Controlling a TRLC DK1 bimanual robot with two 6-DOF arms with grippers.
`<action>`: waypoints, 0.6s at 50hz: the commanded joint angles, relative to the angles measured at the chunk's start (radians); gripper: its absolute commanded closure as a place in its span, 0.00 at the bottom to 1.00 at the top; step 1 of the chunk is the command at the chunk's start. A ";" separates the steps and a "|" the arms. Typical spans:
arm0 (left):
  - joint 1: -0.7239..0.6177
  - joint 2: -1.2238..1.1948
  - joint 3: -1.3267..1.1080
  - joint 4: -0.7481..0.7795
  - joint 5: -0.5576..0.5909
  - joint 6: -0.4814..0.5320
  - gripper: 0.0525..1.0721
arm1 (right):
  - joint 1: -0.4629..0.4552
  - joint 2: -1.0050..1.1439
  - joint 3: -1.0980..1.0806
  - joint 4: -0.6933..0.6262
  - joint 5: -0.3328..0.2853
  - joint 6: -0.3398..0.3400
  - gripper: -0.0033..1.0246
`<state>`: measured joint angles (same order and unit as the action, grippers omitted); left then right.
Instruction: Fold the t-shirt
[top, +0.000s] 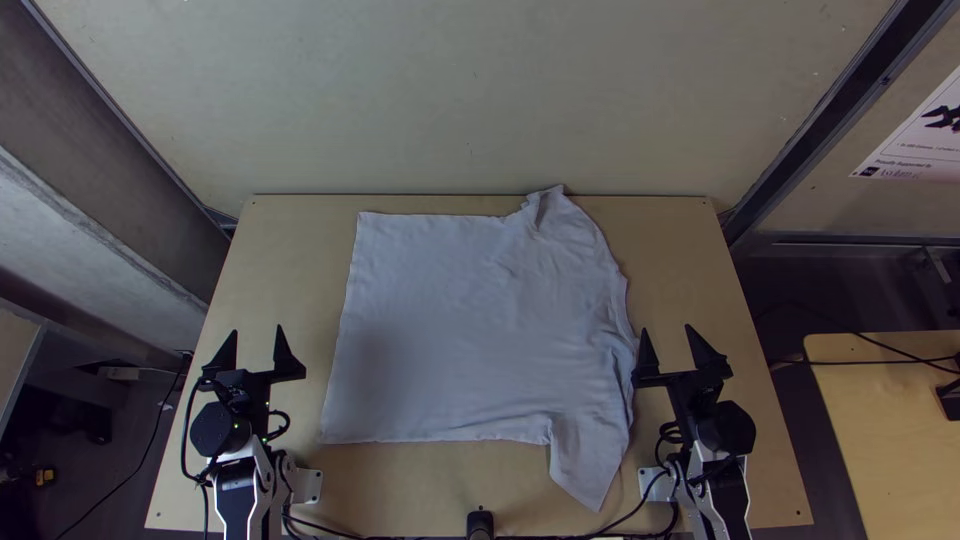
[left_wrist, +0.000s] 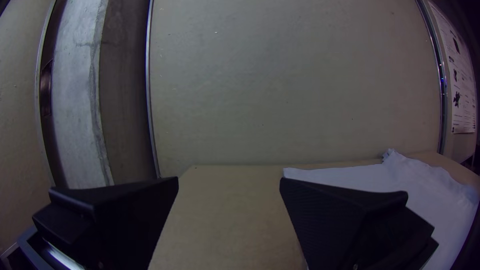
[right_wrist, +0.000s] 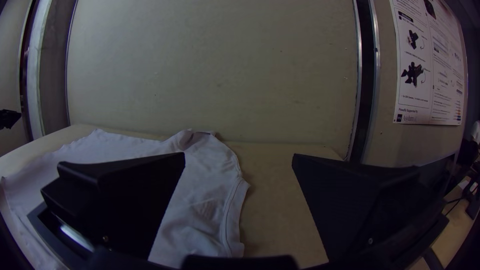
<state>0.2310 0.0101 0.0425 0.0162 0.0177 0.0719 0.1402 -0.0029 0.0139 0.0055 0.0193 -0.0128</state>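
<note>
Nearest me, my left gripper (top: 257, 329) and right gripper (top: 667, 328) stand with fingers wide apart, holding nothing; the right lies close beside the collar side of the t-shirt (top: 450, 330). The near sleeve (top: 588, 465) slants toward the table's near edge. The body lies spread mid-table between the arms, smooth toward the hem (top: 341, 330), rumpled toward the collar. The far sleeve (top: 560, 215) is bunched at the far edge. I judge the cloth light, limp and not fragile, apt to crease or drag if pinched at one point; I would take the near sleeve's tip and the near hem corner (top: 330, 434), one per gripper. The light wooden table (top: 275, 280) looks flat and smooth, so the cloth may slide. Beyond rises a plain pale wall (top: 470, 100), with a poster (right_wrist: 430, 60) to the right.
</note>
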 joint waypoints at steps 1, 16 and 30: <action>0.001 -0.010 -0.039 -0.025 0.014 0.002 0.05 | -0.001 0.000 -0.005 -0.018 0.016 -0.016 0.04; 0.001 -0.010 -0.039 -0.025 0.014 -0.004 0.05 | -0.001 0.000 -0.006 -0.018 0.016 -0.016 0.04; -0.009 -0.010 -0.039 -0.025 0.014 -0.006 0.05 | -0.001 0.000 -0.005 -0.018 0.016 -0.016 0.04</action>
<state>0.2310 0.0101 0.0425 0.0162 0.0177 0.0715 0.1402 -0.0029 0.0139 0.0055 0.0193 -0.0128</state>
